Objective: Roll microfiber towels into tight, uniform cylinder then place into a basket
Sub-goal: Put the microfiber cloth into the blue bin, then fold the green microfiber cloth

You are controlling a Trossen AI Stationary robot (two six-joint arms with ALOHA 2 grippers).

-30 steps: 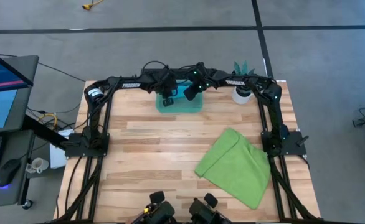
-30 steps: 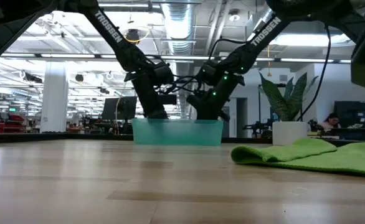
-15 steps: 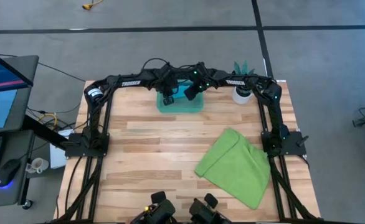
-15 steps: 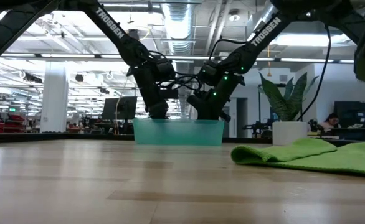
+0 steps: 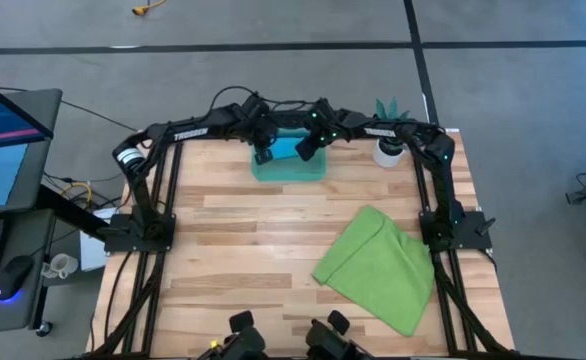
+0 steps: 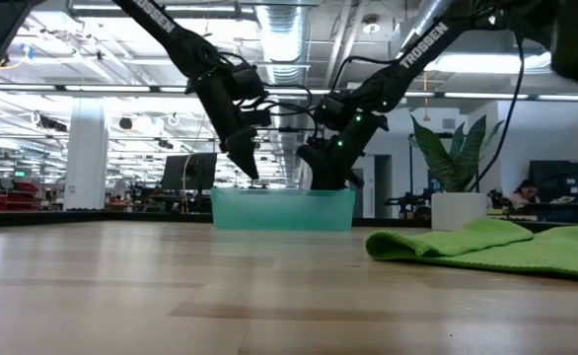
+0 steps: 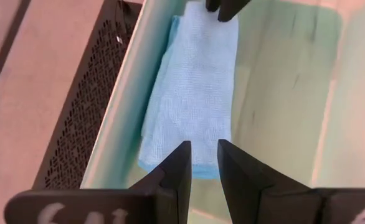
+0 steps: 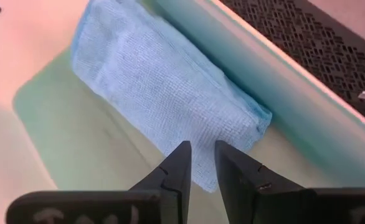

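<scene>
Hovering, left gripper: we see our left gripper (image 5: 262,156) above the left part of the small translucent teal-green plastic basket (image 5: 315,172), its fingers (image 7: 176,171) drawn almost together with only a thin gap and nothing between them.
Right gripper: our right gripper (image 5: 304,152) hangs over the right part of the basket, close to the left gripper; its fingers (image 8: 175,168) are likewise nearly closed and empty.
Blue towel: the folded sky-blue microfiber towel (image 7: 193,93) lies inside the basket just beyond both sets of fingertips, pressed along one long wall; it looks flattened and squarish at the end (image 8: 164,87).
Green towel: the larger lime-green microfiber towel (image 5: 378,265) lies loosely folded on the wooden table (image 5: 243,250), well apart from both grippers, toward the right arm's base.
Beside the basket: a white pot with a green plant (image 5: 388,150) stands just past the right gripper's side of the basket.
</scene>
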